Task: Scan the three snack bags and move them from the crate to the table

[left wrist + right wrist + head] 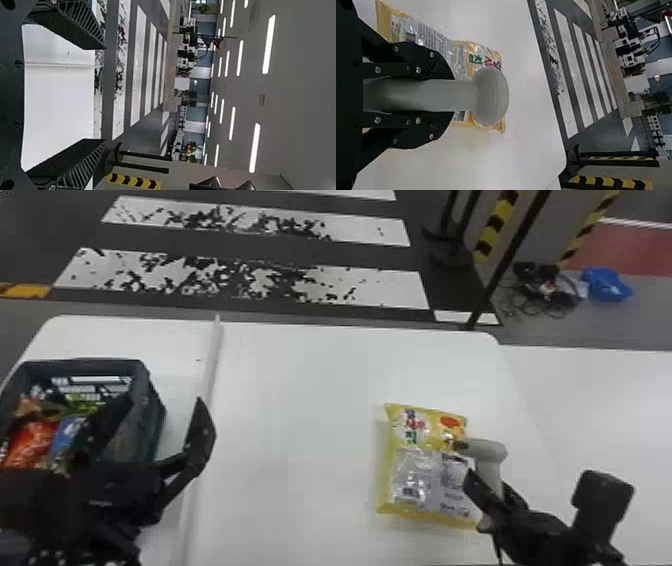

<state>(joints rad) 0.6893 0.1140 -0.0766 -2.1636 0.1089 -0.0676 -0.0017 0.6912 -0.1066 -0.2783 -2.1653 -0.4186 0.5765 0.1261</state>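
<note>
My left gripper (147, 427) stands open beside and partly over the crate (141, 382); in the left wrist view the fingers of that gripper (104, 94) are spread with nothing between them. Inside the crate lie a red-orange snack bag (31, 444) and a blue one (67, 434), partly hidden by the left arm. A yellow snack bag (425, 470) lies flat on the table (300, 415). At its right side my right gripper (486, 496) is shut on the light grey scanner (484, 449). The right wrist view has that gripper (453, 95) around the handle of the scanner (490, 95), its head over the yellow bag (464, 59).
A raised white strip (212, 360) runs front to back on the table between the crate and the yellow bag. Beyond the far edge are a striped floor, a dark pole (505, 265) and cables with a blue bag (606, 285) on the floor.
</note>
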